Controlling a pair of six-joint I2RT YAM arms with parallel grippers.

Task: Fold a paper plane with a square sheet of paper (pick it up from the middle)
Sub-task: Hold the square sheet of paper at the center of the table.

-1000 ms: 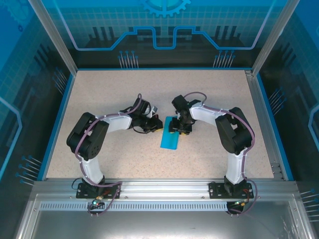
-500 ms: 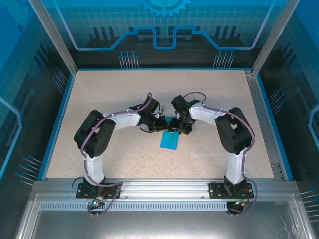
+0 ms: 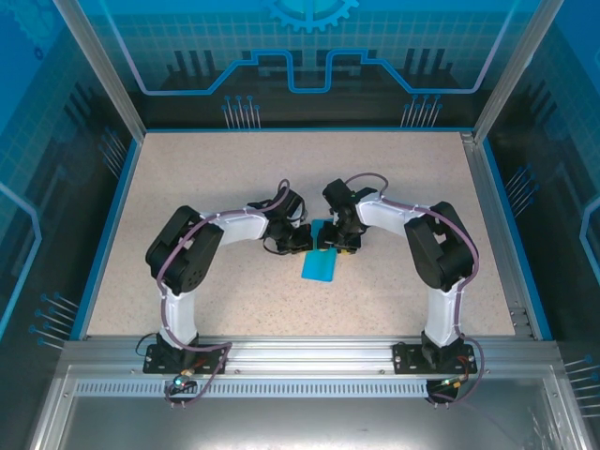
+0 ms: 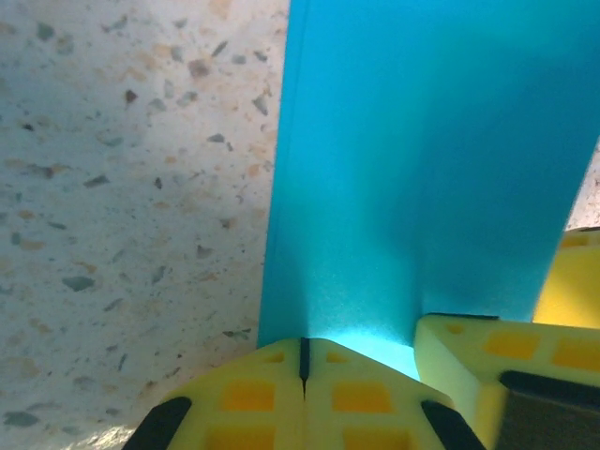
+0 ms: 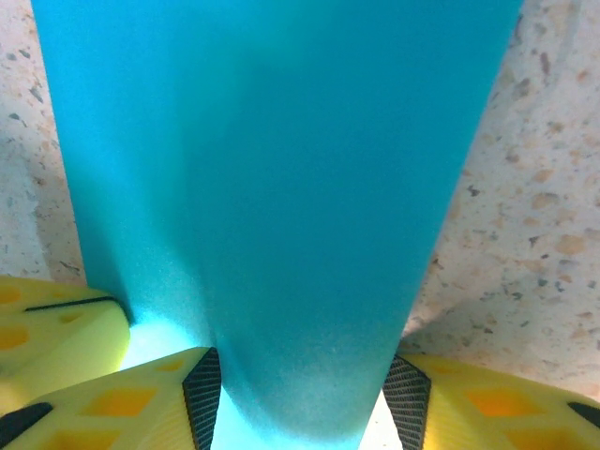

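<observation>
The square sheet of paper (image 3: 320,265) lies folded into a narrow teal strip at the table's middle. My left gripper (image 3: 302,240) is shut, its yellow fingertips (image 4: 302,384) closed together with nothing between them, and they rest at the paper's (image 4: 422,169) left edge. My right gripper (image 3: 335,240) sits at the strip's middle. Its black pads (image 5: 202,394) stand apart on both sides of a raised hump of paper (image 5: 291,216), which fills the gap and touches each pad. The two grippers are almost side by side.
Speckled beige tabletop (image 3: 206,187) surrounds the paper on all sides. A blue rim and metal frame posts (image 3: 98,70) border the table. In the left wrist view, the right gripper's yellow finger (image 4: 487,352) sits close to the right of my fingertips.
The left arm has lowered its gripper at the paper's left edge beside the right gripper. The right arm and the paper have stayed in place.
</observation>
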